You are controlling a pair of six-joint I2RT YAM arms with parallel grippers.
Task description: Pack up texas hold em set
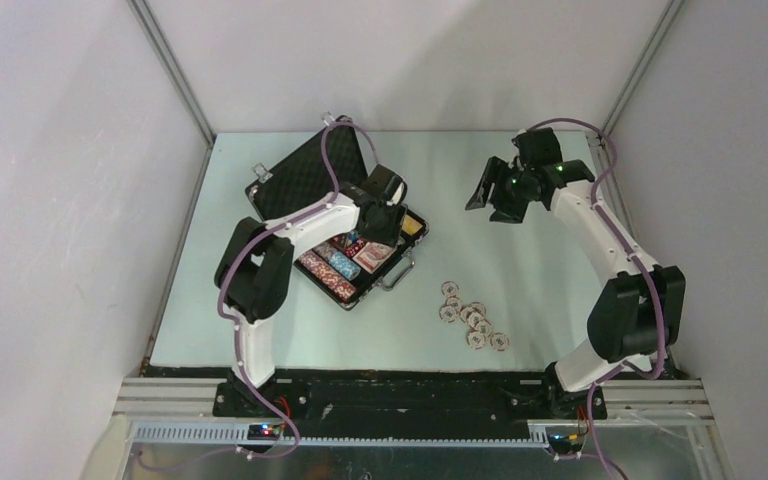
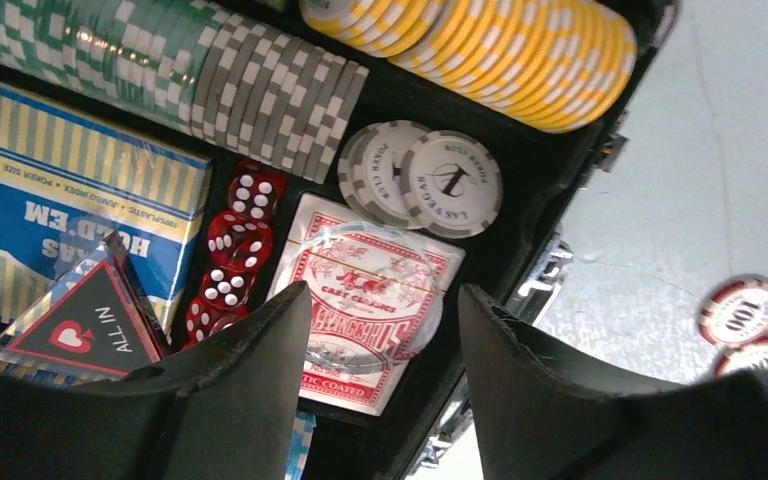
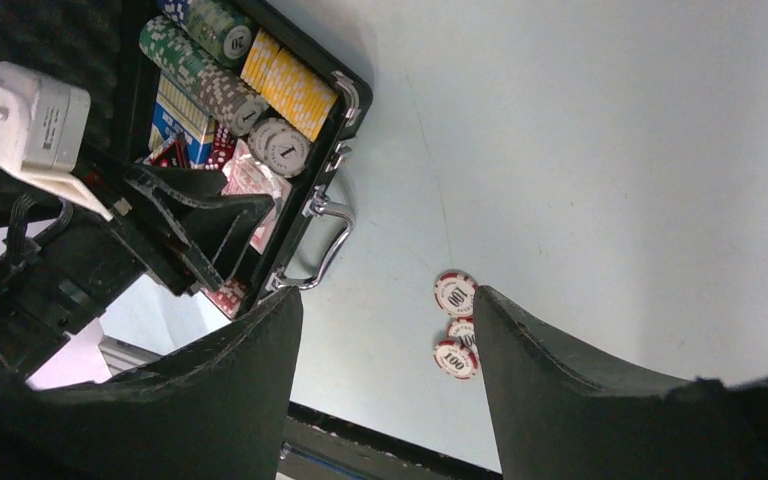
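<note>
Case position: I see the black case (image 1: pixel 302 178) lying open on the left half of the table (image 1: pixel 540 270), its lid tipped toward the far-left corner and its silver handle (image 1: pixel 398 276) facing the middle.
Edges: the lid stands close to the left wall (image 1: pixel 60 200); the tray's near corner is well inside the table's front edge.
Open room: bare table lies right of the case, up to the loose chips (image 1: pixel 472 322) scattered near the front centre.
Left claw (image 2: pixel 380 300): jaws apart, holding nothing, hanging just above the red card deck (image 2: pixel 350 382).
Right claw (image 1: pixel 498 205): jaws apart and empty, raised over the far right, well away from the case.
Case contents: yellow chips (image 2: pixel 500 50), green chips (image 2: pixel 80 45), grey chips (image 2: pixel 280 100), red dice (image 2: pixel 235 255) and a blue deck (image 2: pixel 90 190).
</note>
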